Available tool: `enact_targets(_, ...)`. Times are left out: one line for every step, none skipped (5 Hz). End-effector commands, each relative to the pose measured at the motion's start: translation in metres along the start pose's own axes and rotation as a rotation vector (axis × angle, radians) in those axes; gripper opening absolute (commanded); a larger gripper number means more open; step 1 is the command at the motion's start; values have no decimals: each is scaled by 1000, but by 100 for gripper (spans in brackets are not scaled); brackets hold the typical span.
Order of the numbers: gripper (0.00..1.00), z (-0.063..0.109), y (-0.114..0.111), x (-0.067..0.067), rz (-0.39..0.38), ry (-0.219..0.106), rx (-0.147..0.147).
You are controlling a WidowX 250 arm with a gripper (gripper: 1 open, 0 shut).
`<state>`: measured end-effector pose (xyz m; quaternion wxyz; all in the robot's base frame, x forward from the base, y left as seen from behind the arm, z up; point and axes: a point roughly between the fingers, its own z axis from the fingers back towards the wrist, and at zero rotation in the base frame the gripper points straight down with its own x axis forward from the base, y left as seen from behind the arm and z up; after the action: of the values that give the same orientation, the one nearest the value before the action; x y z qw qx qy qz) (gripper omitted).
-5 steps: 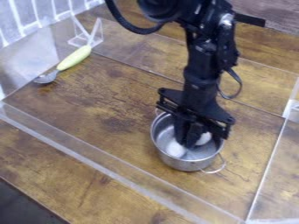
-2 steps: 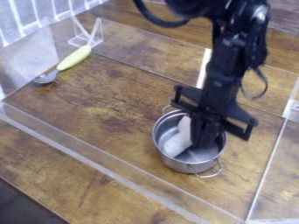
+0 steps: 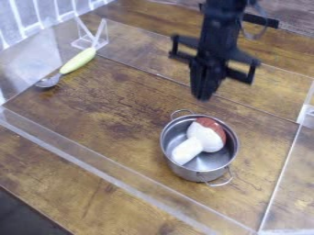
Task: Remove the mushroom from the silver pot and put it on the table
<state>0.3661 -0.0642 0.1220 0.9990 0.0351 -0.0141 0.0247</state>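
The mushroom (image 3: 199,140) lies tilted inside the silver pot (image 3: 164,145), its white stem toward the lower left and its reddish-brown cap toward the upper right. The pot stands on the dark wood table (image 3: 117,106), right of centre. My gripper (image 3: 203,92) hangs above and behind the pot, pointing straight down. Its fingers are pressed together and hold nothing. It is clear of the pot and touches neither the pot nor the mushroom.
A spoon with a yellow-green handle and a silver bowl lies at the far left, near a clear plastic stand (image 3: 88,39). Clear plastic strips (image 3: 123,173) run along the table's front and right sides.
My gripper was down inside the pot over the mushroom. It has risen out and moved toward the back, shut and empty, and the mushroom stays in the pot, now in plain view.
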Motion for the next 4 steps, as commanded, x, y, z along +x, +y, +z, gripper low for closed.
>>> enact_targets(100,22,18,2,50,-93,-15)
enact_targets(0,4,22,-2,74,-77,-18)
enact_targets(0,-9,22,-7,140,-61,-8)
enact_targets(0,-12,31,-8,214,-54,0)
